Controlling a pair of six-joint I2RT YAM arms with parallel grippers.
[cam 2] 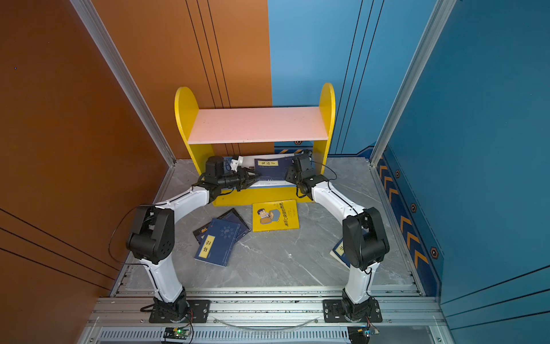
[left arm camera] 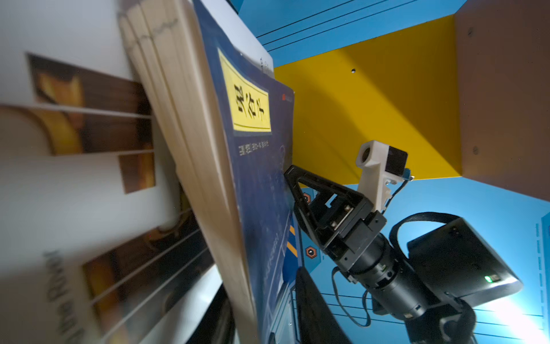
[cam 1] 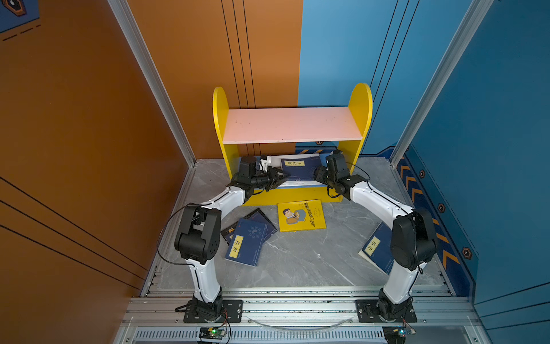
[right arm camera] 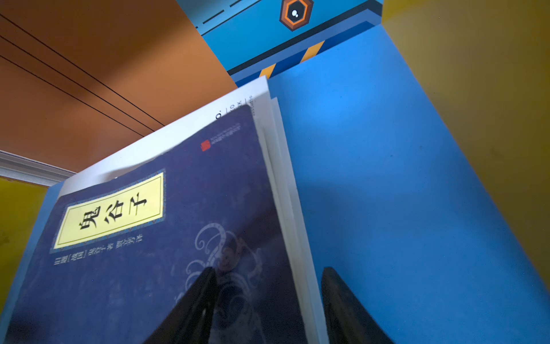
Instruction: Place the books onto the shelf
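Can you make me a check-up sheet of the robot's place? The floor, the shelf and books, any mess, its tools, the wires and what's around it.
Surface: grey marbled floor, bare between the books.
Job's things: shelf, pink board bare; navy book and white book on its blue board. On the floor: yellow book; second navy book lying partly on black book; third navy book, partly hidden by the right arm.
Clutter: nothing seen.
Grippers: left tool, jaws apart around the shelved books' edge; right tool, jaws straddle their other edge, grip unclear.
Cables: black cable loops off the left arm.
Surroundings: orange wall, blue wall, metal rail in front.
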